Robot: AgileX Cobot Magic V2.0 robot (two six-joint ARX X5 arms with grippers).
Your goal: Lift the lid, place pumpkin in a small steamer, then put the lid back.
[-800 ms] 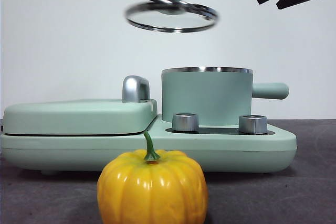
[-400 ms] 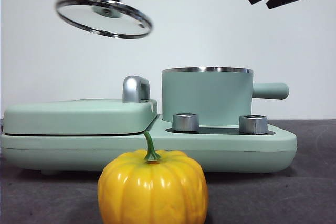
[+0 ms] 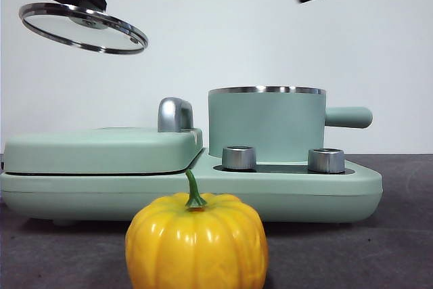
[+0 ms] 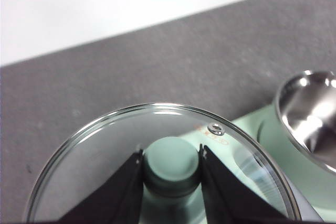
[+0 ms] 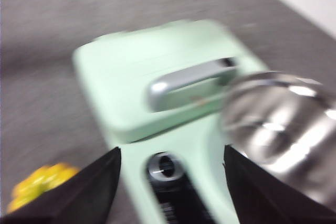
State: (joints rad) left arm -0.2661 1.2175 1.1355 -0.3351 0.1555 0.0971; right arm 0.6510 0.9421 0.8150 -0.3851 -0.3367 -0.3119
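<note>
Left gripper (image 4: 170,163) clamps the lid (image 3: 82,28) by its knob; right gripper (image 5: 170,192) partly open above the appliance

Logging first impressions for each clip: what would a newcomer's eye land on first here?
Probably the pumpkin, glossy and large on the table nearest the front camera. Next, the lid hanging tilted high above the griddle cover, its knob clamped in the left claw. The small steamer stands uncovered; the right claw is open above the appliance.

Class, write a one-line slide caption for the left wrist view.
Left pincer shut on the mint-green knob of the round glass lid, held above grey table.
</note>
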